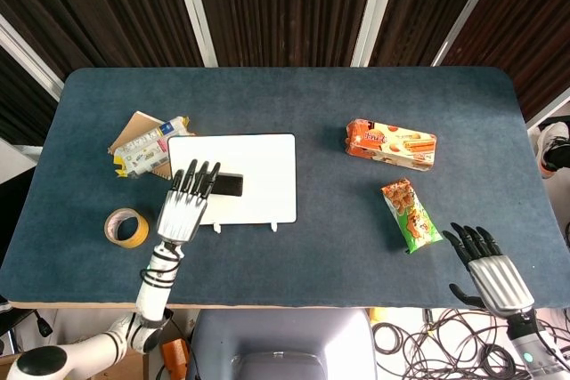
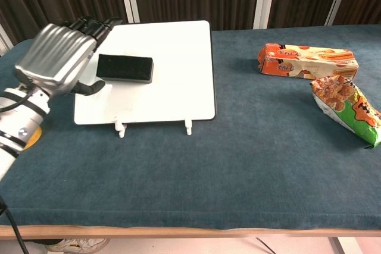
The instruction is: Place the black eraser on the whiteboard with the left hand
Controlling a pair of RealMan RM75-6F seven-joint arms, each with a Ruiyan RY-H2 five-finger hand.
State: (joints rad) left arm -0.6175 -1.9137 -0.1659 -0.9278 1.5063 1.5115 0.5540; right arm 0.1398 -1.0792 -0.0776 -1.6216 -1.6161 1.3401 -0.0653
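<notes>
White and glossy, the whiteboard (image 2: 178, 69) is the largest of the task's things: a flat rectangle with a thin dark edge, lying on the blue-grey felt table (image 2: 250, 171), two small white feet poking out from its near edge. I judge it stiff and smooth, so anything resting on it may slide if nudged.

On the whiteboard's left part lies the black eraser (image 2: 124, 68), a small oblong block, flat, its long side roughly along the near edge. It looks light and rigid, with a fuzzy matt top. I judge the two long sides the best place to take hold, thumb on one, fingers on the other.

My left hand (image 2: 56, 59) hangs at the whiteboard's left edge, fingers spread and holding nothing, just clear of the eraser. The task looks done.

My right hand (image 1: 492, 270) is well to the right of the whiteboard, off the table's near corner, fingers apart, empty.
</notes>
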